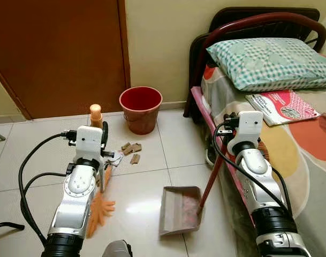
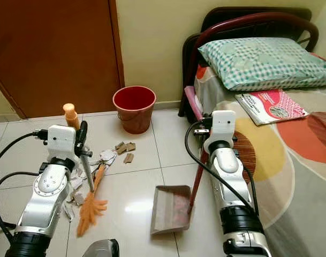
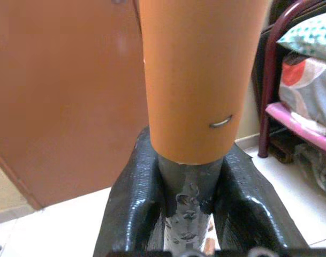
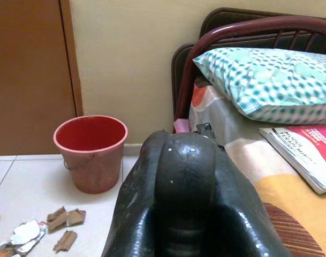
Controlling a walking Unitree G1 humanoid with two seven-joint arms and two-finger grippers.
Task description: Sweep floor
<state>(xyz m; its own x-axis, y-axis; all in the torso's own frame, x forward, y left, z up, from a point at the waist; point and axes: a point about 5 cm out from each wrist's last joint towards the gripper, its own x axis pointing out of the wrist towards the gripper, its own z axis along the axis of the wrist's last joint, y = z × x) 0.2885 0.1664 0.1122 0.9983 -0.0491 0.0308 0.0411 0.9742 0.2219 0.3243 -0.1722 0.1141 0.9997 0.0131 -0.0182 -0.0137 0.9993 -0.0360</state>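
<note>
My left jaws (image 2: 82,140) grip the broom (image 2: 91,201); my right jaws (image 2: 205,140) clamp the dustpan (image 2: 169,210) handle. Short strokes should pull the scraps (image 2: 125,148) ahead toward the pan.

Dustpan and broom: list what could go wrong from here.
1. The cardboard scraps lie well away from the dustpan; a hard sweep of the broom may scatter them.
2. The right end effector holds the dustpan's long handle close to the bed frame, so it may knock against it.
</note>
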